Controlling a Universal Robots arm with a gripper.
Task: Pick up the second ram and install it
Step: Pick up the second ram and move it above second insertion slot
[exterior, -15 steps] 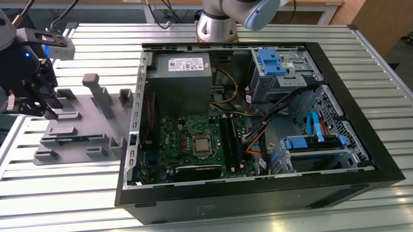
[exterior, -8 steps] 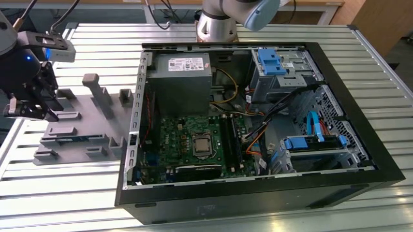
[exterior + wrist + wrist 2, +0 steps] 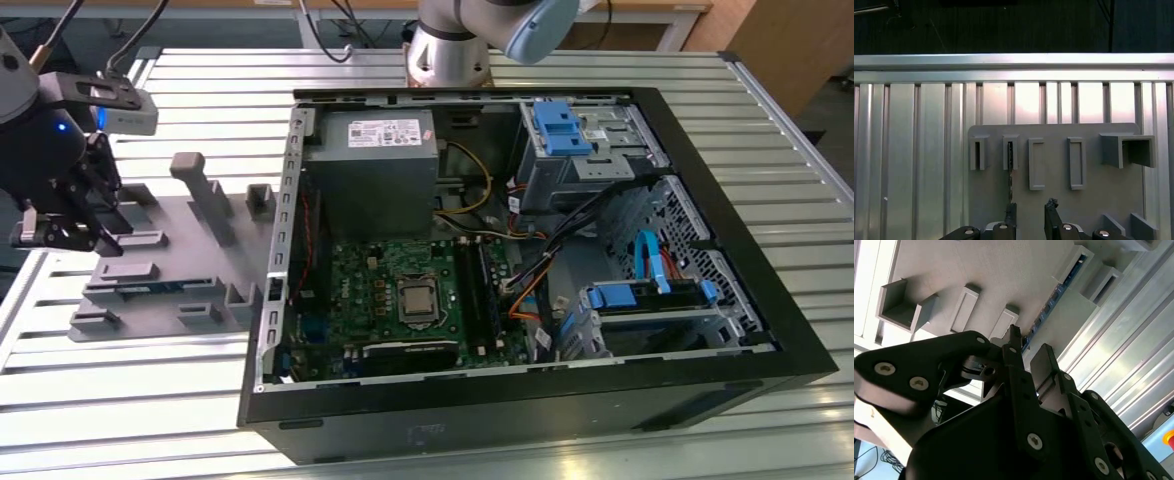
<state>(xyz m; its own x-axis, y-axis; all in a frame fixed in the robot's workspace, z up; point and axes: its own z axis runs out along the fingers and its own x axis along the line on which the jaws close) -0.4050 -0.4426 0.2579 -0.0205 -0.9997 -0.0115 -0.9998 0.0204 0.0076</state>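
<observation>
The second ram [image 3: 1010,172] is a thin blue-green strip standing on edge in the grey holder tray [image 3: 1054,200], one end in an upright block. It also shows in the second wrist view as a ram [image 3: 1051,302] running between blocks. My gripper [image 3: 1031,216] hangs just above the tray, open, with a gap between its dark fingers [image 3: 1046,360]. One fingertip lines up with the strip's near end and the strip is not between the fingers. In the exterior view the gripper [image 3: 60,235] is over the tray [image 3: 167,300] at that view's left.
An open black computer case [image 3: 534,400] lies to the exterior view's right of the tray, with a green motherboard [image 3: 367,290], black slot rails [image 3: 475,290], a grey power supply [image 3: 374,170] and cables. Everything rests on a ribbed metal table [image 3: 134,410]. The tray carries several upright blocks [image 3: 200,190].
</observation>
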